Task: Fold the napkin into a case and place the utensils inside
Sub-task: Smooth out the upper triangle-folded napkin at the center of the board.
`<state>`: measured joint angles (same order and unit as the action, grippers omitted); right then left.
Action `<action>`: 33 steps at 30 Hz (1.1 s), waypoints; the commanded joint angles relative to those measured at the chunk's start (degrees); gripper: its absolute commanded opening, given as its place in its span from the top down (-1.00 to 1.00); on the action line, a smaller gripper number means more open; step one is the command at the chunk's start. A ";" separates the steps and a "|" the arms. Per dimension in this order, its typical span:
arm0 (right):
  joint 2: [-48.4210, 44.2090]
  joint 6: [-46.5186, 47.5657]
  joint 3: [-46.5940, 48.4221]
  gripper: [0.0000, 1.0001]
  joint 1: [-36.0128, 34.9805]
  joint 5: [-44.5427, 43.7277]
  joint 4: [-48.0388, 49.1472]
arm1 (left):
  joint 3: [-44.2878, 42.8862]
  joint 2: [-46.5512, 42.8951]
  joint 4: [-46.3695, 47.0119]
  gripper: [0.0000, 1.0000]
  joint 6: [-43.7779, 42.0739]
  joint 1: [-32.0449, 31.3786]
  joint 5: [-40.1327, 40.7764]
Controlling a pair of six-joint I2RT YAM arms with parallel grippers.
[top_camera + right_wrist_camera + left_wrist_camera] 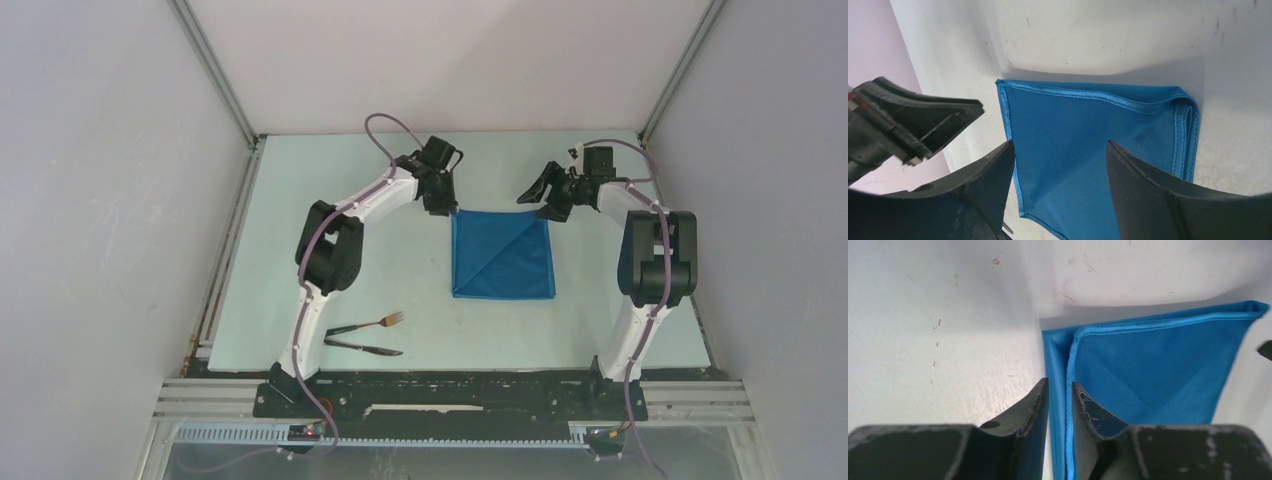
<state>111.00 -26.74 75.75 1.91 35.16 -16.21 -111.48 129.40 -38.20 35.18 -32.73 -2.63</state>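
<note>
- Pale green table, lightly scuffed and speckled with small marks.
- Plain white walls at left, back and right.
- Metal posts in the far corners.
- Slotted metal rail along the near edge.
- Soft, even light with faint shadows.

Robotics lab test cell. Pale tabletop boxed in by plain white panels on aluminium frame rails; left arm and right arm bolted to black base plate; slotted cable duct along near edge.

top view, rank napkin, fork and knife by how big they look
1. napkin, by far the largest
2. fork and knife: about the same length, too close to rank
</note>
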 commanded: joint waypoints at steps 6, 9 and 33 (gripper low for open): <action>0.92 1.87 1.20 -0.41 0.31 1.48 -0.15 | -3.70 2.17 3.60 0.45 -2.02 -0.23 0.27; 1.09 2.01 1.15 -0.41 0.28 1.41 -0.29 | -3.78 2.61 5.11 0.31 -1.52 -0.15 -0.47; -0.09 2.47 0.35 -0.37 0.82 1.76 -0.28 | -9.81 9.77 5.32 0.59 -0.39 0.00 -3.11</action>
<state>111.50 -25.78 75.75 2.31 36.10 -16.95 -118.63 139.28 -33.61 34.61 -32.71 -5.19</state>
